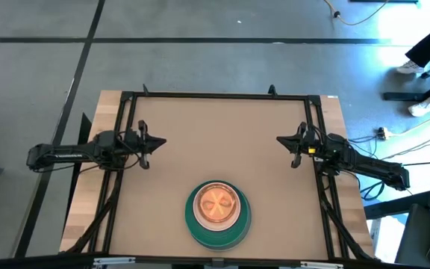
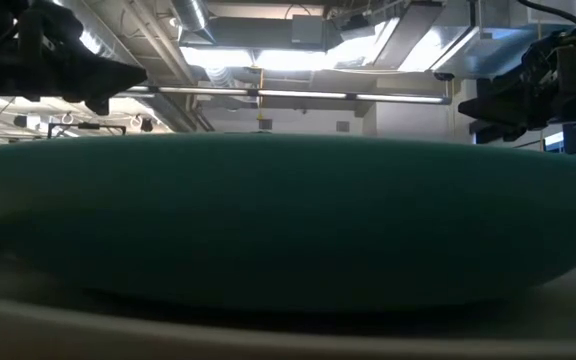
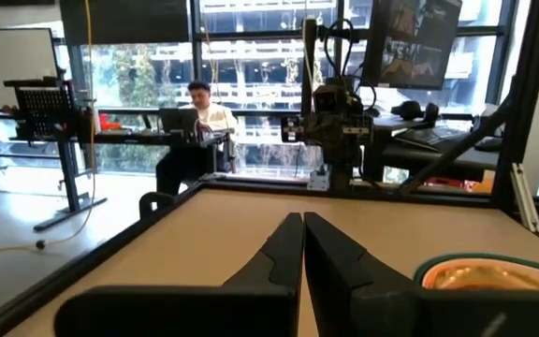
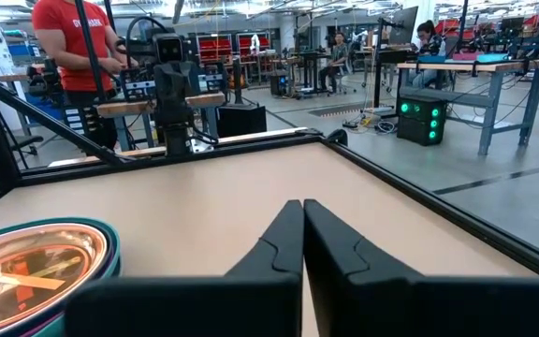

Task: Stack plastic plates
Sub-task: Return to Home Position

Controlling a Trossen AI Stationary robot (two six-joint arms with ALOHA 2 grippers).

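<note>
A stack of plastic plates point(image 1: 218, 213) rests on the table near its near edge, middle. Its large teal bottom plate point(image 2: 288, 220) fills the low view, and translucent pink and orange small plates point(image 1: 217, 203) lie on top. The stack also shows in the left wrist view as plates point(image 3: 489, 276) and in the right wrist view as plates point(image 4: 36, 271). My left gripper point(image 1: 161, 141) hovers shut at the table's left side. My right gripper point(image 1: 281, 140) hovers shut at the right side. Both are far from the stack.
A black frame point(image 1: 222, 96) runs around the brown table top. Bare table lies between the two grippers and beyond the stack. A person in a red shirt point(image 4: 73, 56) stands beyond the table; another person point(image 3: 195, 131) sits at a desk in the room.
</note>
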